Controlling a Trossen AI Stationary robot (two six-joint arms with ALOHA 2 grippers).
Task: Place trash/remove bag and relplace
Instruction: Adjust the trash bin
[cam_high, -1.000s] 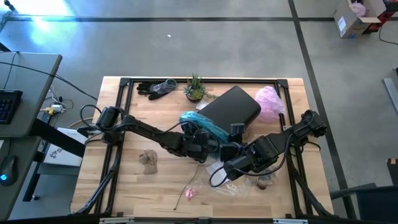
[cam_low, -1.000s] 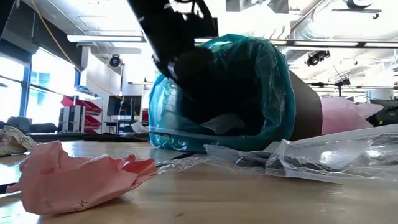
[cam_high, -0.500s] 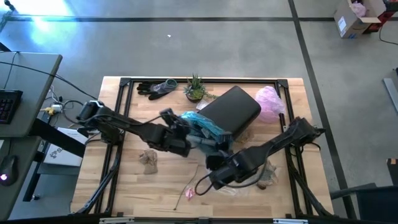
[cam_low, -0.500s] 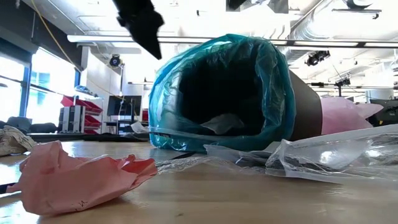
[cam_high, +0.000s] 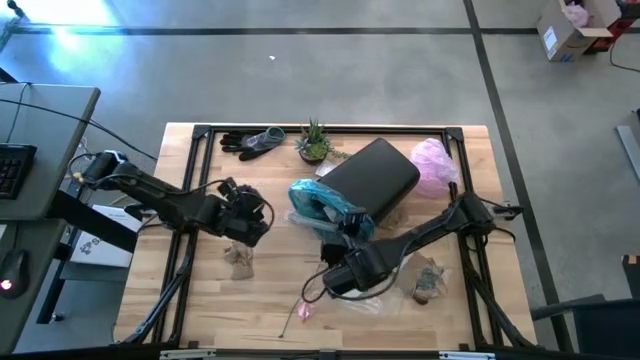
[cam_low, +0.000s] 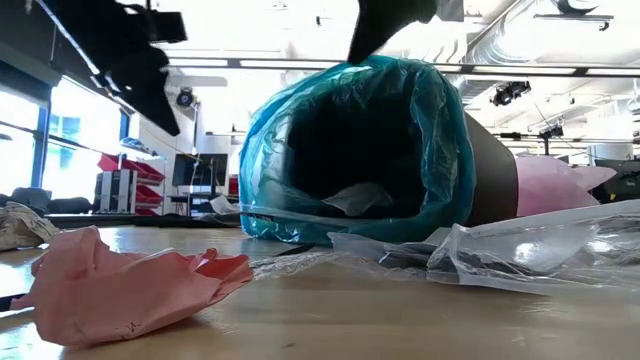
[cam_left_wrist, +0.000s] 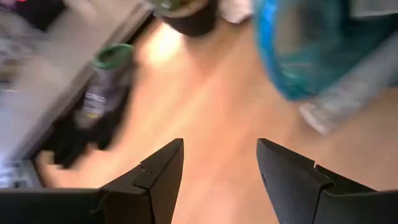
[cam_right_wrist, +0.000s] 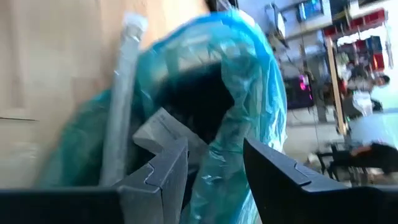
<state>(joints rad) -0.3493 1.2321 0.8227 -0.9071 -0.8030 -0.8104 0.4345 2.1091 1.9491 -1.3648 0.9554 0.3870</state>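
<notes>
Teal, thin, wrinkled plastic bag (cam_high: 322, 203) is seen lining a dark bin (cam_high: 375, 178) that is laid on its side near the middle of the high view, on the wooden counter (cam_high: 200, 300). A white paper scrap (cam_low: 350, 198) is seen inside the bag's mouth in the low view. The left gripper (cam_high: 250, 215) is held left of the bag, above a brownish crumpled lump (cam_high: 238, 259), and its fingers (cam_left_wrist: 163, 168) are partly open and empty. The right gripper (cam_high: 338, 280) is held just below the bag, over clear plastic wrappers (cam_low: 520, 255), and its fingers (cam_right_wrist: 168, 168) are parted with nothing between them. A pink crumpled paper (cam_low: 130, 285) is seen at the lower left of the low view.
</notes>
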